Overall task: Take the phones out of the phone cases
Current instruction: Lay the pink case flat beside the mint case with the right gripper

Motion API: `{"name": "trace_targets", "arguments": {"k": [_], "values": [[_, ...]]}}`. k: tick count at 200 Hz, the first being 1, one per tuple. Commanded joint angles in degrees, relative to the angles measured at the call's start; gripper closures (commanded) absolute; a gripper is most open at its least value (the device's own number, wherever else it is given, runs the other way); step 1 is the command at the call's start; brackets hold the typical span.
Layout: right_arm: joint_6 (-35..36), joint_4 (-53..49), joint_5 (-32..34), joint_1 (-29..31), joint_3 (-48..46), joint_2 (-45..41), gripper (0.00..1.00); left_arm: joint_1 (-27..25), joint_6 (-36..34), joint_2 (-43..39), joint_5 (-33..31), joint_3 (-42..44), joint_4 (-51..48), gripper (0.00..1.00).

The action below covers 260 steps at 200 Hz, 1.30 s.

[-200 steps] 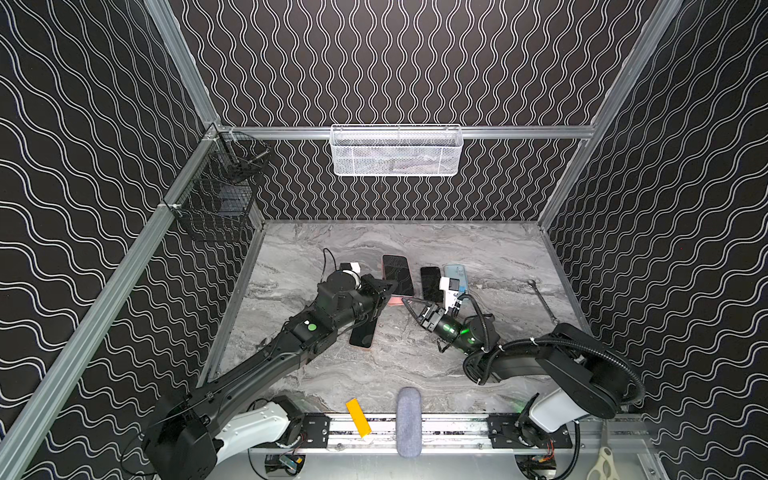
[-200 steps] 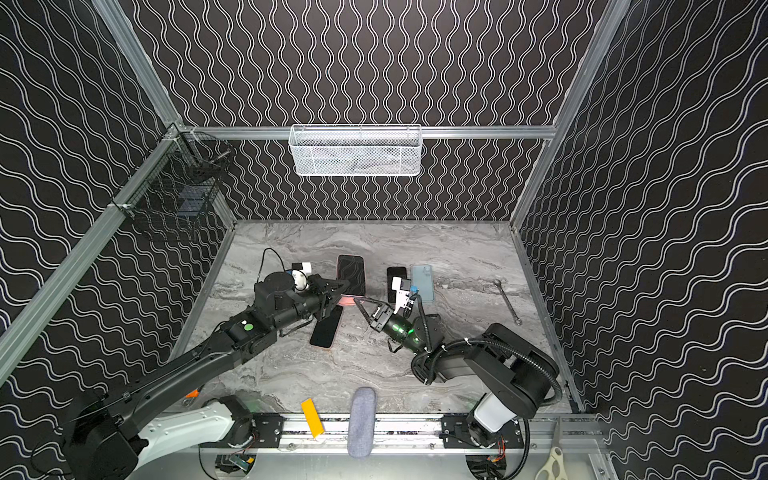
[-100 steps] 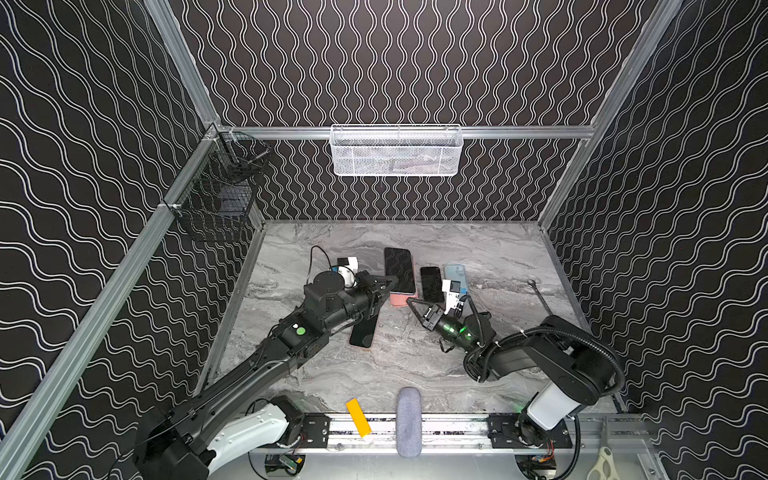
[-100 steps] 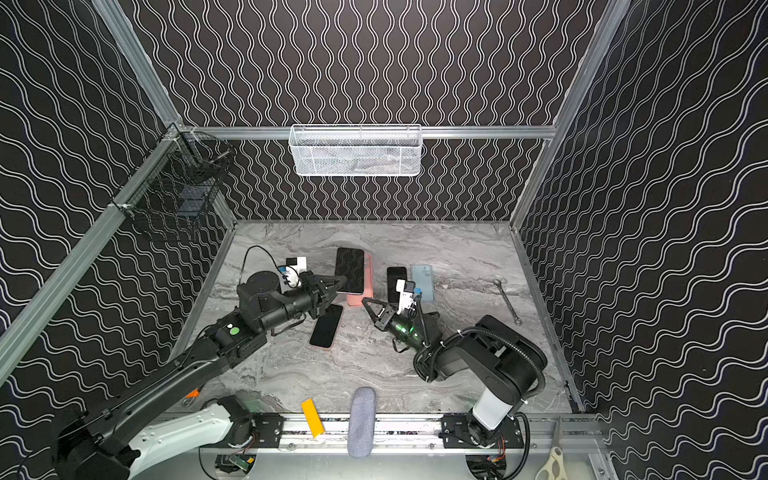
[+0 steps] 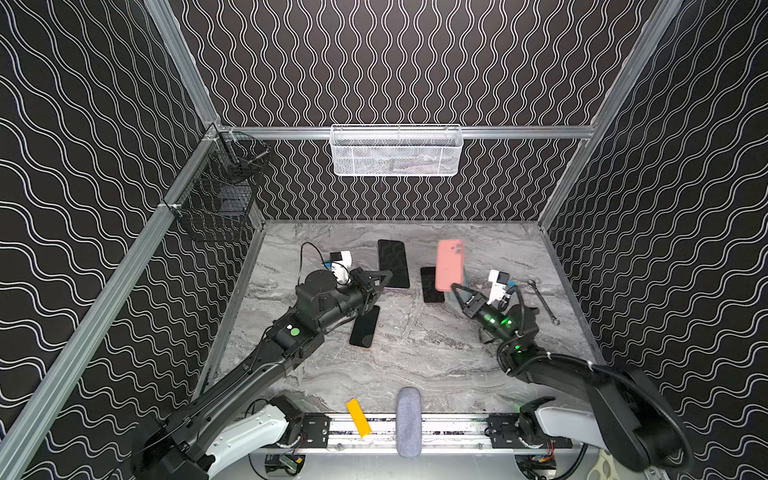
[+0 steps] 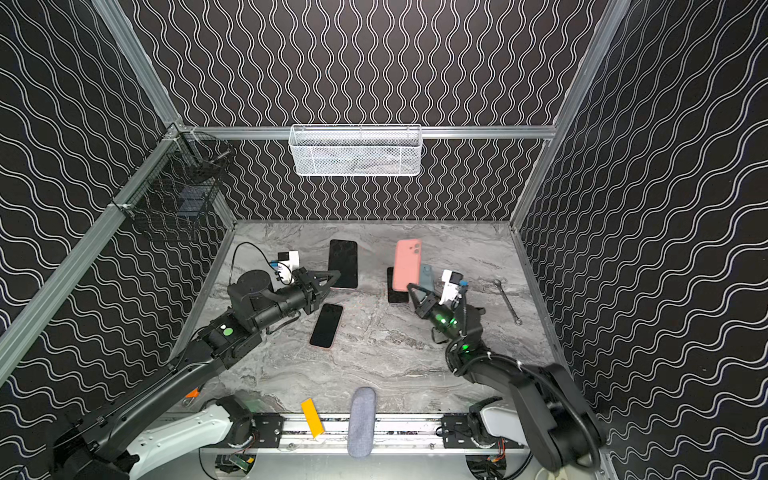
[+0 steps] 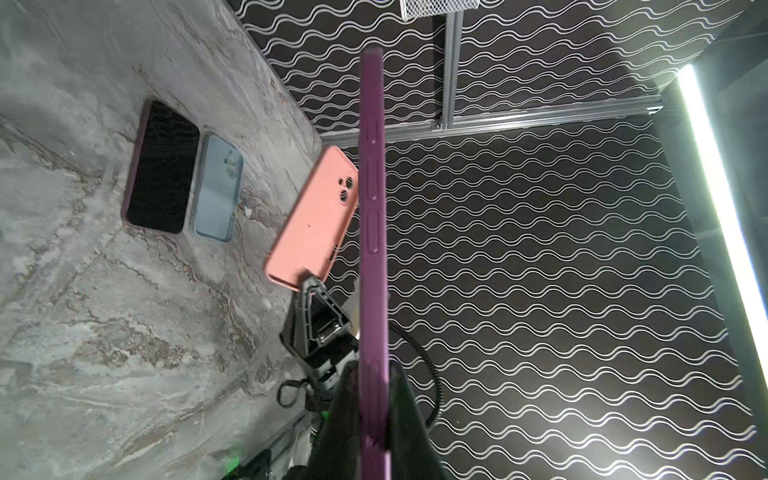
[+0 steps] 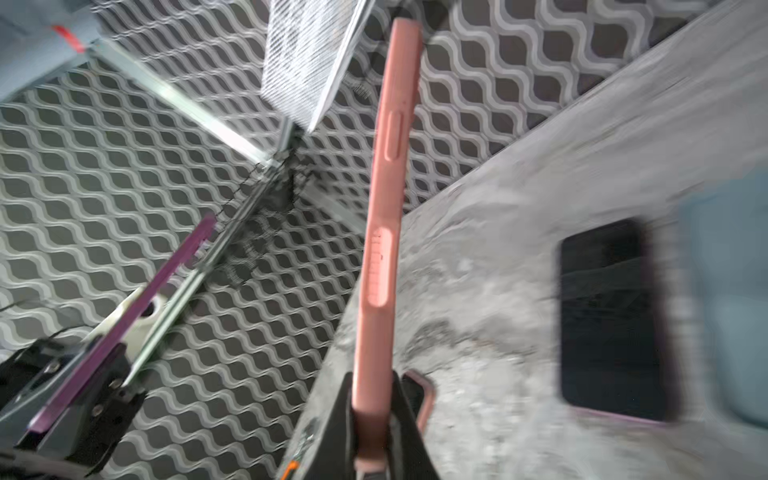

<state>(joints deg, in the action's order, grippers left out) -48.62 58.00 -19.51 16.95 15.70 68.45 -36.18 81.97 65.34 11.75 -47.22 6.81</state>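
The phone (image 5: 392, 262) is out of the pink phone case (image 5: 449, 264), and each is pinched in its own hand above the grey marbled surface (image 5: 415, 353). In both top views the left hand (image 5: 383, 278) is clamped on the phone's near edge. The dark screen faces up and the body runs away from the fingertips toward 12 o'clock. The left wrist view shows the phone (image 7: 372, 187) edge-on, with its purple side and buttons rising straight out between the two pressed-in fingers (image 7: 340, 415). The right hand (image 5: 456, 287) grips the near end of the phone case, which stands out toward 12 o'clock with its back and camera cut-outs turned up. In the right wrist view the phone case (image 8: 384, 187) appears as a thin pink strip squeezed between the jaws. The phone case sits at 3 o'clock of the phone, well apart from it. Beneath the phone case lie a dark phone (image 6: 397, 293) and, just beside it, a blue case (image 6: 427, 276), both flat on the surface. Another black phone (image 5: 365, 327) lies flat at 6 o'clock of the left hand. A wrench (image 5: 542, 301) rests at 3 o'clock of the right hand.
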Motion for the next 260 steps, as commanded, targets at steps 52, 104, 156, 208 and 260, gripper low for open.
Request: {"name": "trace_targets", "arguments": {"k": [52, 104, 156, 208, 260], "values": [[18.12, -38.50, -23.85, -27.77, 10.06, 0.17, 0.86, 7.88, -8.74, 3.47, 8.49, -0.68, 3.65, 1.00], [25.15, -42.57, -22.66, -30.22, 16.90, 14.13, 0.87, 9.46, -9.82, 4.01, 8.12, 0.52, 3.65, 1.00], [27.53, -45.72, -19.59, -30.22, 22.35, 21.49, 0.83, 12.05, -11.78, 4.53, 9.71, 0.90, 3.65, 1.00], [27.66, -48.15, -15.81, -30.26, 25.16, 26.00, 0.74, 15.08, -14.91, 4.18, 10.35, 1.69, 3.65, 1.00], [27.94, -49.32, -9.28, -30.22, 24.72, 24.62, 0.53, 16.23, -16.67, 5.47, 12.04, 0.77, 3.65, 1.00]]}}
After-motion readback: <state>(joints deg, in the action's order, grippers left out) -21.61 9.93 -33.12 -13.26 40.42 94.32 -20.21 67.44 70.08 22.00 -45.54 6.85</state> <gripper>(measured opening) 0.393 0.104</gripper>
